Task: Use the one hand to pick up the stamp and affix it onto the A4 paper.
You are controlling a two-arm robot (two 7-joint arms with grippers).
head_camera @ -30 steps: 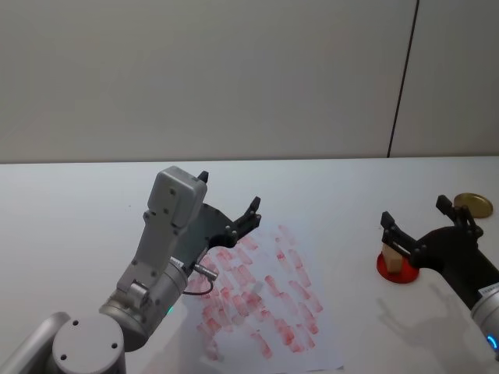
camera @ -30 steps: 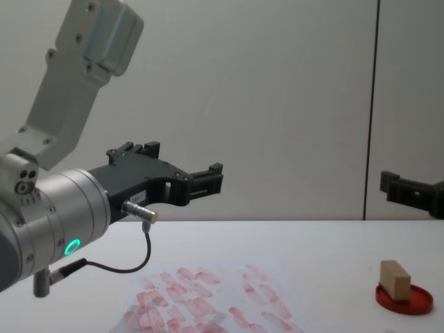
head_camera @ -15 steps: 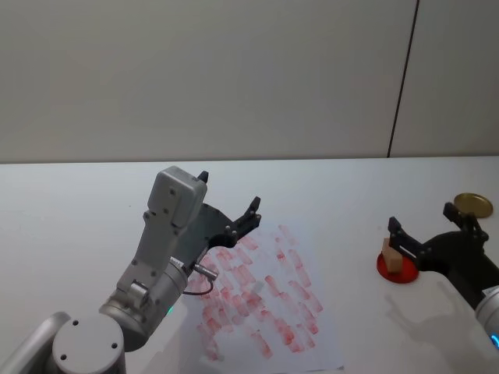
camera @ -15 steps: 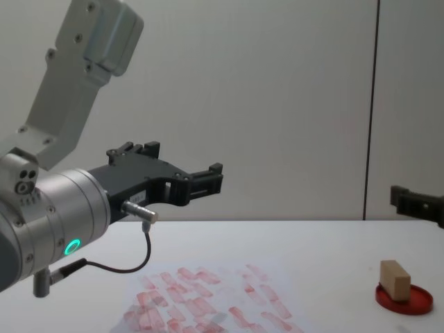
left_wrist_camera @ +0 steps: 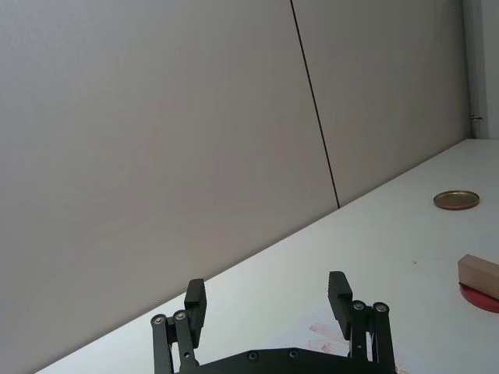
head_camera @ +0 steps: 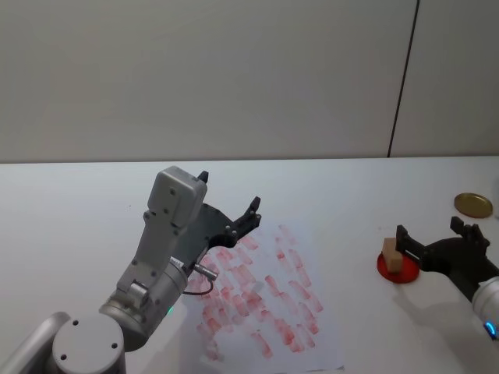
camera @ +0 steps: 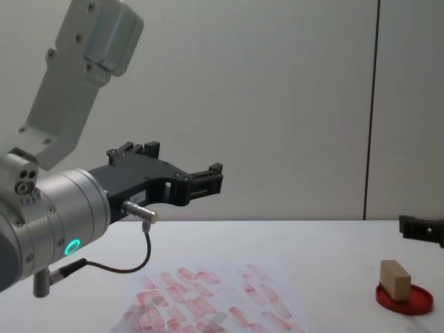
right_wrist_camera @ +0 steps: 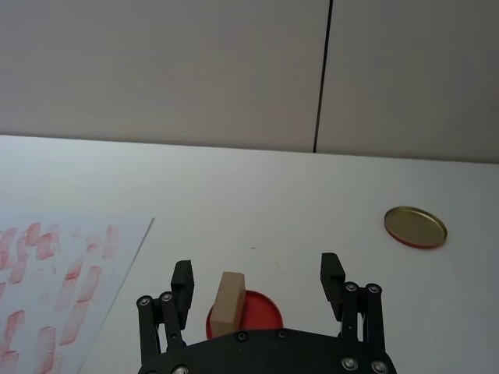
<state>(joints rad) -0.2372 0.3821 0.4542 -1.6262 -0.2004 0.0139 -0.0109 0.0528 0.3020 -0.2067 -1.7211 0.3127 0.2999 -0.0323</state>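
The stamp (head_camera: 391, 253), a small tan wooden block, stands on a round red ink pad (head_camera: 399, 270) at the right of the table. My right gripper (head_camera: 430, 230) is open just right of it and holds nothing. In the right wrist view the stamp (right_wrist_camera: 228, 304) shows between the spread fingers of that gripper (right_wrist_camera: 256, 269), close to one of them and untouched. The A4 paper (head_camera: 265, 304), covered in pale red prints, lies at the centre front. My left gripper (head_camera: 229, 191) hovers open above the sheet's far left corner, empty. The chest view shows the stamp (camera: 395, 279) and the paper (camera: 208, 302).
A flat gold lid (head_camera: 473, 205) lies at the far right, behind the ink pad, and appears again in the right wrist view (right_wrist_camera: 415, 227). The white table (head_camera: 343, 195) ends at a grey wall with a dark vertical seam. Bare tabletop separates the paper from the pad.
My right gripper has come down lower, toward the stamp, still open. The stamp stays on the pad. The left arm has not moved.
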